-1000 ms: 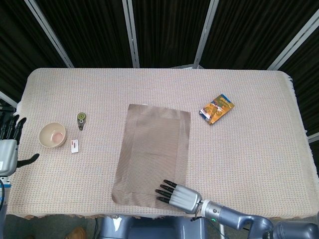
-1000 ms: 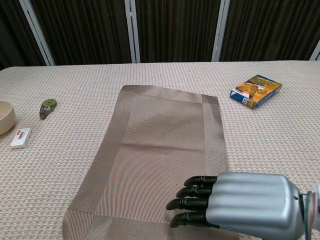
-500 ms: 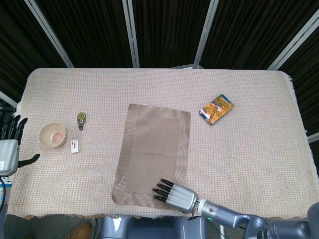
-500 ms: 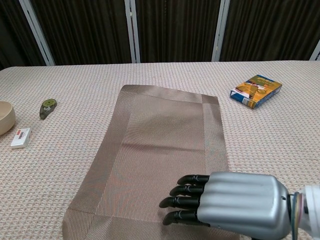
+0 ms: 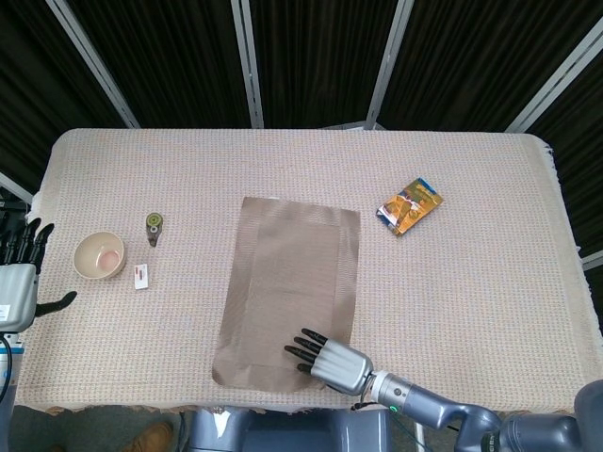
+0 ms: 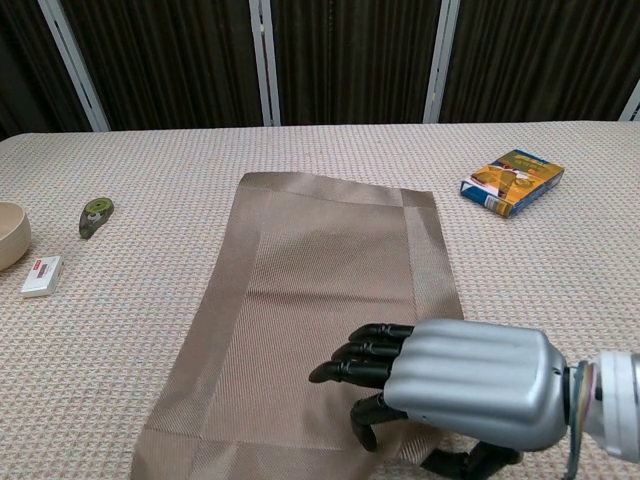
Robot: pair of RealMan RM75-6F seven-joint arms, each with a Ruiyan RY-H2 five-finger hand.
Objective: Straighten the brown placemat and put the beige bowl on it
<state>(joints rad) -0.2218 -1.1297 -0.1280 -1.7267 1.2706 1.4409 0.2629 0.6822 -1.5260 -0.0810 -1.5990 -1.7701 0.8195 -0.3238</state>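
Brown placemat (image 5: 289, 287) lies under the right hand (image 6: 440, 385), fingers spread flat (thumb visible only from the chest) — the hand has moved leftward; left hand (image 5: 19, 273) open, head-view only.

no text legible, labels too small
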